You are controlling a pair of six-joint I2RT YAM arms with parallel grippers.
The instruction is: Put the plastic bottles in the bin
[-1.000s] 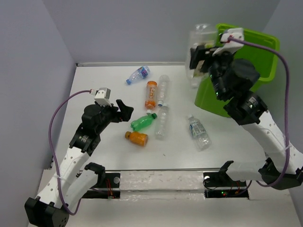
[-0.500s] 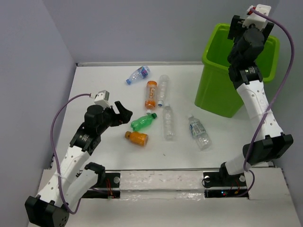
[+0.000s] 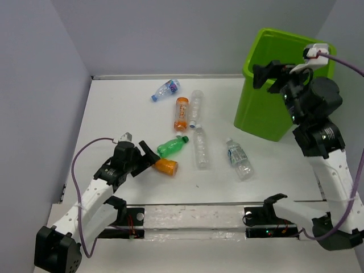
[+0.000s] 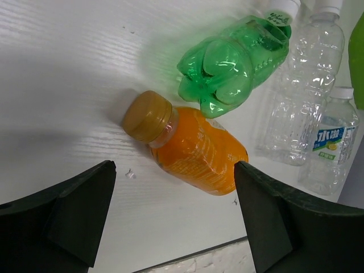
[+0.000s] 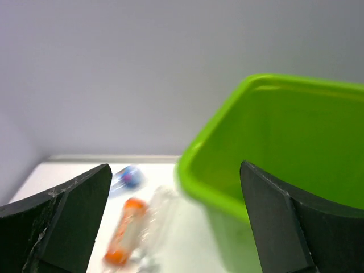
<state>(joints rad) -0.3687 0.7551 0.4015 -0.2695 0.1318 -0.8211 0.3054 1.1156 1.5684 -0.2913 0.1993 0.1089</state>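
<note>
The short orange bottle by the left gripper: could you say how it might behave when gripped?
The short orange bottle lies on its side, round-bodied, so it may roll. It looks full, so probably heavy for its size and stiff.

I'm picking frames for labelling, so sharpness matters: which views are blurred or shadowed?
Right wrist: blurred throughout, the bin and tall orange bottle smeared. Left wrist: crisp, a soft shadow falling left of the squat orange bottle. Top external: sharp, evenly lit.
</note>
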